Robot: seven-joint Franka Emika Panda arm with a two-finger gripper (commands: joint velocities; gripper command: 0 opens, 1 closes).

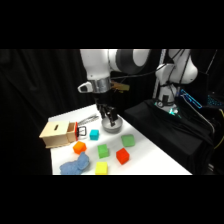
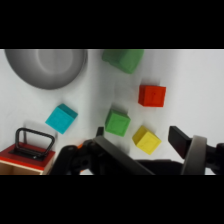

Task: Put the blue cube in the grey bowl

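The small teal-blue cube (image 1: 94,133) (image 2: 61,118) rests on the white table, just left of the grey bowl (image 1: 112,128) (image 2: 47,67). It sits between the bowl and the wooden box. In the side view my gripper (image 1: 108,119) hangs high above the table, on the camera's side of the bowl. In the wrist view the gripper (image 2: 140,136) is open and holds nothing. Its two dark fingers stand wide apart, and the yellow block on the table shows between them. The cube lies well to the left of the fingers.
A wooden box (image 1: 59,134) with a black handle (image 2: 31,142) stands at the left. Metal tongs (image 1: 88,120) lie behind the box. Two green blocks (image 1: 127,140) (image 1: 103,150), a red block (image 1: 122,156), a yellow block (image 1: 101,168), an orange block (image 1: 79,147) and a lumpy light-blue object (image 1: 75,165) lie near the front edge.
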